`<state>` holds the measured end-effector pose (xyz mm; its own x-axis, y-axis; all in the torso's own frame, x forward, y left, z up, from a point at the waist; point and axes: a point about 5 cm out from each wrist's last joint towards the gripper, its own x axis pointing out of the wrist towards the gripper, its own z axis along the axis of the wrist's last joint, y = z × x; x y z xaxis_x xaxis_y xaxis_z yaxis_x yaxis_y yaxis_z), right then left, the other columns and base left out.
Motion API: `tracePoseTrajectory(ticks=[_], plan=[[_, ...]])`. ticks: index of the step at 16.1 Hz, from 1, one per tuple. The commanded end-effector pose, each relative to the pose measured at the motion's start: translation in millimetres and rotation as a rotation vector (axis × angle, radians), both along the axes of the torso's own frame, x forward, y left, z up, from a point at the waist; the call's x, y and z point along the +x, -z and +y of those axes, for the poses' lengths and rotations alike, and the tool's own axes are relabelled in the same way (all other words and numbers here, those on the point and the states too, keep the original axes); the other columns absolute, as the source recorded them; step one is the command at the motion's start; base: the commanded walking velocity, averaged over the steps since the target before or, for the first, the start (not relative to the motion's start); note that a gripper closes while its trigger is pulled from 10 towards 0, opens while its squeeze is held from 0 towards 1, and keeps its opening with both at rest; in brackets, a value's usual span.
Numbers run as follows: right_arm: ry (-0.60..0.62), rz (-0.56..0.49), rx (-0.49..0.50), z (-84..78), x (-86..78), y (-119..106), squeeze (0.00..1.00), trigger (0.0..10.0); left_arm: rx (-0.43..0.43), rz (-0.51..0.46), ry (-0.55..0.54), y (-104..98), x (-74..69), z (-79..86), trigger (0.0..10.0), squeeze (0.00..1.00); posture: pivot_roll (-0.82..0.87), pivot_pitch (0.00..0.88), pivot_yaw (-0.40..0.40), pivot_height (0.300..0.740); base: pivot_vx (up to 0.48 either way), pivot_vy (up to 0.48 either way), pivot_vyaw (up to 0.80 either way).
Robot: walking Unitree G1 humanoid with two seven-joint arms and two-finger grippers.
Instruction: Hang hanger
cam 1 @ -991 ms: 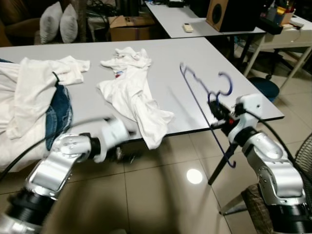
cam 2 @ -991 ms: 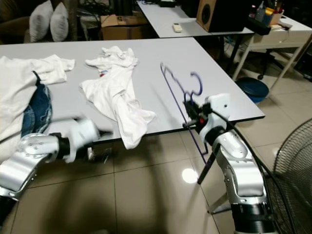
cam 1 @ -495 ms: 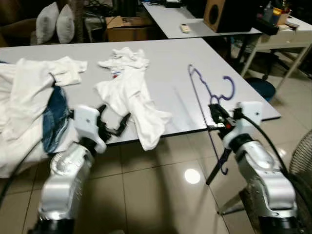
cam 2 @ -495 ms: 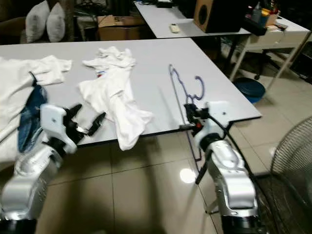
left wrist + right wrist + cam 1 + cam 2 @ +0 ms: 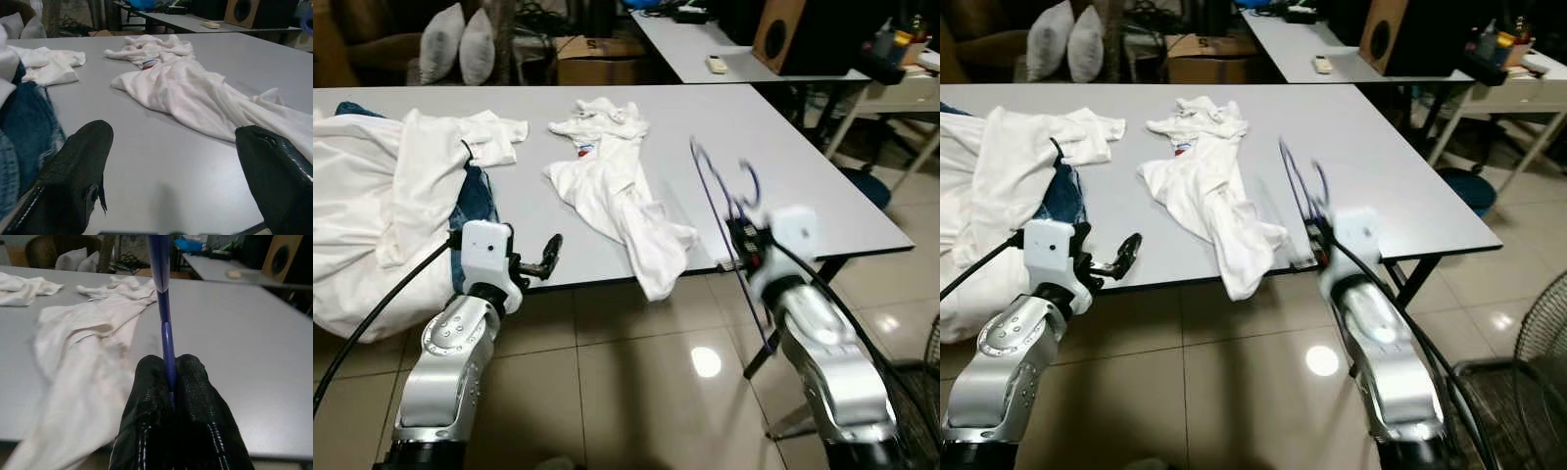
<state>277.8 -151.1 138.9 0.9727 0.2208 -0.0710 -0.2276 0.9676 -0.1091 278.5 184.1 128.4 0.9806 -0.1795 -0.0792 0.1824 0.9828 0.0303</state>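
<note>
You're pinching the blue hanger [image 5: 163,308] in the right gripper [image 5: 172,396], fingers [image 5: 146,401] clamped tight on its wire. It's standing nearly edge-on above the near right part of the grey table [image 5: 822,186], hook end up and blurred, lower end dropping past the table's edge. It's sitting just right of the white shirt [image 5: 617,191]. Your left gripper [image 5: 540,262] is hovering wide apart at the table's near edge, holding nothing, beside the jeans [image 5: 475,201] and white pile [image 5: 372,215].

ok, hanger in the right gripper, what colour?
Blue hanger, pinched in the right gripper; clearest in the right wrist view.
</note>
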Motion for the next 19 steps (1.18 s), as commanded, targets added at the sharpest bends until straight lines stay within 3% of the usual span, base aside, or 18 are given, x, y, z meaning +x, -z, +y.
tracePoseTrajectory(ticks=[1,2,4,7,13,19], plan=[[-0.014,-0.062,0.064,0.1,2.5,-9.8,0.00,10.0,0.000,-0.013,0.006,-2.3,0.0,-4.8,10.0,1.00,0.02,0.000,-0.069,0.740,0.000,0.300,0.00],[0.023,-0.123,0.107,-1.2,6.0,-14.4,0.00,10.0,-0.011,-0.020,0.011,-4.2,-0.6,-9.2,10.0,1.00,0.03,0.000,-0.076,0.740,0.000,0.300,0.00],[-0.025,-0.058,0.125,6.8,10.1,-10.0,0.00,10.0,-0.015,-0.016,0.023,-3.6,-4.2,-12.5,10.0,1.00,0.04,0.000,-0.078,0.740,0.000,0.308,0.00],[-0.018,-0.044,0.181,9.0,8.1,-10.7,0.00,10.0,-0.003,-0.014,0.038,-3.5,-3.0,-13.6,10.0,1.00,0.02,0.000,-0.052,0.740,0.000,0.326,0.00],[-0.005,-0.005,0.137,2.4,-9.8,-0.7,0.00,10.0,0.017,-0.014,0.104,-1.1,10.1,-29.4,10.0,1.00,-0.04,0.000,-0.013,0.740,0.000,0.329,0.00],[-0.143,0.016,0.127,17.3,-1.7,-0.6,0.00,10.0,0.062,-0.014,0.062,-0.3,-0.1,-14.9,10.0,1.00,0.03,0.000,-0.046,0.740,0.000,0.329,0.00]])
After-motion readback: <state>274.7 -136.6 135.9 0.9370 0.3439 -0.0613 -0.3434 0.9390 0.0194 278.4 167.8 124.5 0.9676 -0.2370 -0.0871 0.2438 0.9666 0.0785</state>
